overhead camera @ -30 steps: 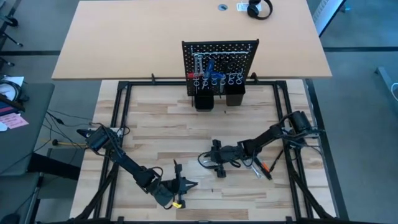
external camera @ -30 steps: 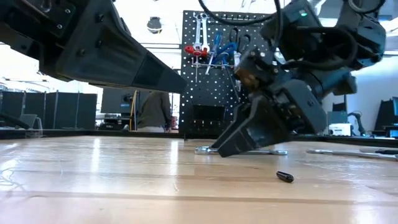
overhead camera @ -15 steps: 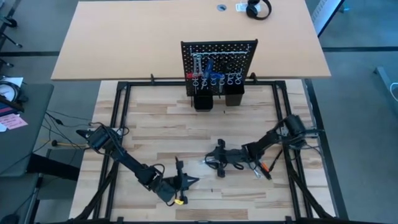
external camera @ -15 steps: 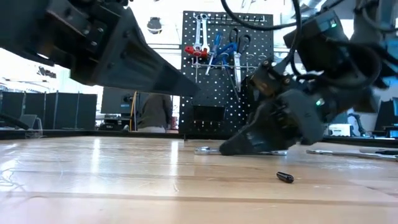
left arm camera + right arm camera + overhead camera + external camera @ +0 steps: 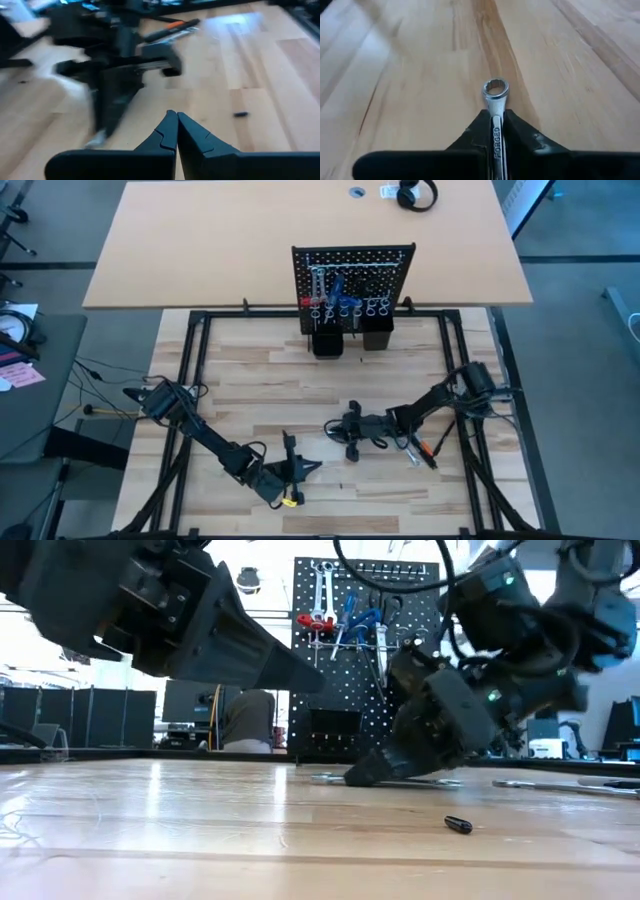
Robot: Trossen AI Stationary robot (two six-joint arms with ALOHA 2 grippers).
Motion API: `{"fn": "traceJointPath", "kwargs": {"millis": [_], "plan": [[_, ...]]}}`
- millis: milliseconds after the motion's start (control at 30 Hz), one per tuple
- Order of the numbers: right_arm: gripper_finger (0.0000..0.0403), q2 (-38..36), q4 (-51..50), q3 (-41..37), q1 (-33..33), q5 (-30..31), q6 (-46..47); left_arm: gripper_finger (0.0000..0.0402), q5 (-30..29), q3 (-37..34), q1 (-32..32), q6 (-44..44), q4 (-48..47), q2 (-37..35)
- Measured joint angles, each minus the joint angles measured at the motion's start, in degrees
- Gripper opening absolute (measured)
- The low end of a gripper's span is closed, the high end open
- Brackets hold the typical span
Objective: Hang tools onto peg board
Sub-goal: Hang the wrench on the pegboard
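Right gripper (image 5: 494,131) clamped on wrench (image 5: 495,100) shank, low on counter (image 5: 260,395), right of centre. Wrench long axis in line with fingers, ring end pointing left. Peg board (image 5: 352,275) well apart, at far edge. Left gripper (image 5: 310,469) shut, empty, near edge.

R gripper (image 5: 493,131) has closed on silver wrench (image 5: 495,100) lying on the table; L arm shifted slightly.
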Motion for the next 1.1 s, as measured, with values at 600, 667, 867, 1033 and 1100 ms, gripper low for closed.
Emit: {"fn": "traceJointPath", "kwargs": {"millis": [600, 667, 867, 1033, 1100], "plan": [[0.0006, -24.10, -12.91, -0.70, 14.94, 21.13, -11.82, 0.0021, 1.60, -4.50, 0.71, -1.17, 12.45, 0.01], [0.0006, -24.21, -12.82, -0.70, 15.28, 21.24, -12.29, 0.0037, 4.39, -5.15, 2.01, -0.46, 15.82, 0.04], [0.0006, -23.73, -11.62, -0.68, 15.01, 21.28, -12.46, 0.0105, 9.14, -5.29, 6.50, 1.29, 19.78, 0.07], [0.0006, -23.77, -11.37, -0.66, 14.76, 21.12, -12.45, 0.0160, 11.92, -5.28, 9.68, -4.22, 16.93, 0.07], [0.0006, -23.77, -11.18, -0.63, 14.76, 21.10, -12.45, 0.0170, 12.71, -5.29, 10.41, -6.06, 14.98, 0.09]]}}
